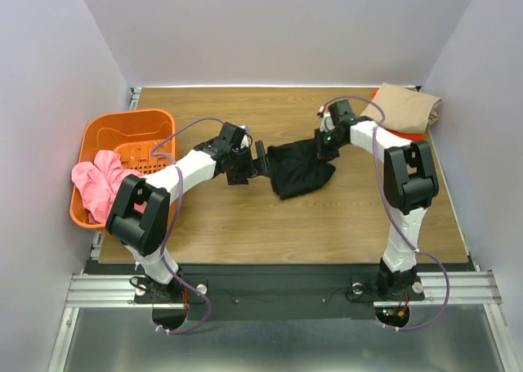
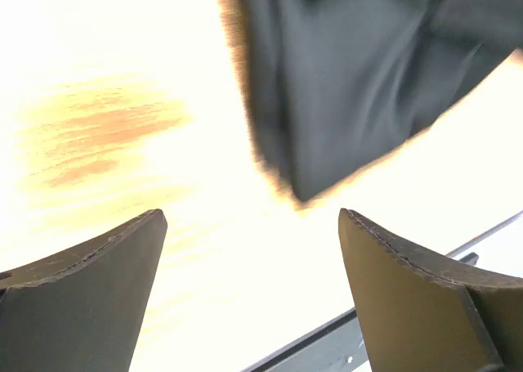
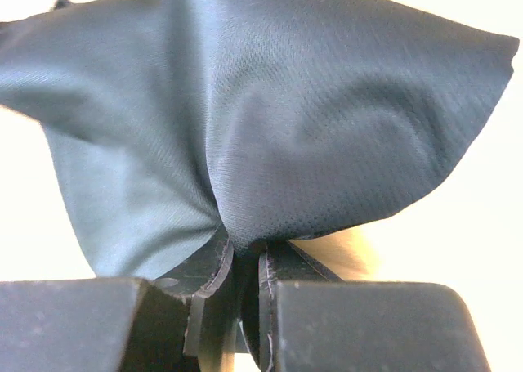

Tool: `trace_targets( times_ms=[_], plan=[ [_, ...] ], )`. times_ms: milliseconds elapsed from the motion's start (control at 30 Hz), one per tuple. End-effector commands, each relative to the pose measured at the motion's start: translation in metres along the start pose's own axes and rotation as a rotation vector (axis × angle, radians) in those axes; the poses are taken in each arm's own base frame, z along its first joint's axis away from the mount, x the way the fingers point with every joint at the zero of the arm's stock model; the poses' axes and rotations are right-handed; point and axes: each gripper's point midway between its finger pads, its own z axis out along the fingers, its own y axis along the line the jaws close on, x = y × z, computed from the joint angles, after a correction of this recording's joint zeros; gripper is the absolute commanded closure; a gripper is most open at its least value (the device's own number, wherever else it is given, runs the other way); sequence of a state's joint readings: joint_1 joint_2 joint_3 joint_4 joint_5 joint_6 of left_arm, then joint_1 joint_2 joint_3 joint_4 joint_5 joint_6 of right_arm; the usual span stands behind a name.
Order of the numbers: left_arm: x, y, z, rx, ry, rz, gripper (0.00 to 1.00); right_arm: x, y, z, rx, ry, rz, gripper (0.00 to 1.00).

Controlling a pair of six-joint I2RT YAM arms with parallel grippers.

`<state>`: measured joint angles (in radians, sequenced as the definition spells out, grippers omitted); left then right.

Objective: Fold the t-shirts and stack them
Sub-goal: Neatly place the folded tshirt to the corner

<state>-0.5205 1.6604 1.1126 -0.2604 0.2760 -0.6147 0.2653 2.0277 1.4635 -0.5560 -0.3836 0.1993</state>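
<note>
The black t-shirt lies bunched on the wooden table at mid-centre. My right gripper is shut on the shirt's far right edge; the right wrist view shows the black cloth pinched between its jaws. My left gripper is open and empty, just left of the shirt, whose corner shows in the left wrist view. A tan t-shirt lies folded at the far right corner, on top of an orange shirt of which only an edge shows.
An orange plastic basket stands at the left edge of the table, with a pink cloth hanging over its left rim. Grey walls close in the table on three sides. The metal rail runs along the near edge.
</note>
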Motion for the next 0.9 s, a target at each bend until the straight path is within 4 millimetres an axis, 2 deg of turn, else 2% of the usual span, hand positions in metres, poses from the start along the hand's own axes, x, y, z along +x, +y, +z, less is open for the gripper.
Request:
trace_targets(
  times_ms=[0, 33, 67, 100, 133, 167, 233, 267, 367, 400, 500, 600, 633, 667, 700, 800, 867],
  plan=[
    [0.0, -0.003, -0.016, 0.004, -0.015, 0.034, 0.02, -0.053, -0.021, -0.04, 0.11, -0.124, -0.035, 0.99],
    [0.0, -0.003, -0.016, 0.004, -0.014, 0.034, 0.02, -0.058, -0.024, -0.043, 0.123, -0.131, -0.036, 1.0],
    [0.001, -0.001, -0.017, 0.002, -0.013, 0.033, 0.02, -0.077, -0.024, -0.053, 0.133, -0.175, -0.05, 0.99],
    [0.003, 0.0, -0.017, 0.0, -0.01, 0.03, 0.02, -0.079, -0.034, -0.054, 0.161, -0.164, -0.044, 1.0],
    [0.004, 0.001, -0.017, -0.001, -0.01, 0.03, 0.02, -0.098, -0.034, -0.065, 0.168, -0.205, -0.054, 1.0],
    [0.009, 0.005, -0.016, -0.007, -0.001, 0.028, 0.02, -0.099, -0.041, -0.064, 0.18, -0.192, -0.044, 1.0],
    [0.012, 0.007, -0.016, -0.007, 0.002, 0.023, 0.02, -0.115, -0.052, -0.075, 0.193, -0.225, -0.024, 1.0],
    [0.017, 0.012, -0.015, -0.015, 0.01, 0.02, 0.02, -0.13, -0.051, -0.086, 0.195, -0.26, -0.024, 1.0],
    [0.027, 0.02, -0.015, -0.026, 0.025, 0.013, 0.02, -0.15, -0.065, -0.098, 0.219, -0.304, 0.001, 1.0],
    [0.029, 0.021, -0.015, -0.024, 0.024, 0.01, 0.02, -0.165, -0.065, -0.11, 0.228, -0.349, -0.003, 1.0],
    [0.038, 0.028, -0.016, -0.035, 0.036, 0.0, 0.02, -0.188, -0.083, -0.127, 0.25, -0.414, 0.041, 1.0],
    [0.043, 0.032, -0.018, -0.04, 0.038, -0.009, 0.02, -0.207, -0.098, -0.145, 0.27, -0.482, 0.094, 0.99],
    [0.044, 0.034, -0.018, -0.042, 0.04, -0.01, 0.02, -0.217, -0.094, -0.154, 0.264, -0.517, 0.091, 1.0],
    [0.046, 0.035, -0.018, -0.045, 0.042, -0.013, 0.01, -0.223, -0.109, -0.161, 0.273, -0.54, 0.13, 1.0],
    [0.046, 0.036, -0.019, -0.045, 0.041, -0.012, 0.02, -0.233, -0.115, -0.176, 0.274, -0.582, 0.14, 1.0],
    [0.047, 0.038, -0.02, -0.051, 0.045, -0.015, 0.02, -0.242, -0.129, -0.188, 0.277, -0.623, 0.183, 1.0],
    [0.048, 0.038, -0.02, -0.054, 0.045, -0.017, 0.01, -0.246, -0.144, -0.203, 0.294, -0.66, 0.214, 1.0]
  ],
)
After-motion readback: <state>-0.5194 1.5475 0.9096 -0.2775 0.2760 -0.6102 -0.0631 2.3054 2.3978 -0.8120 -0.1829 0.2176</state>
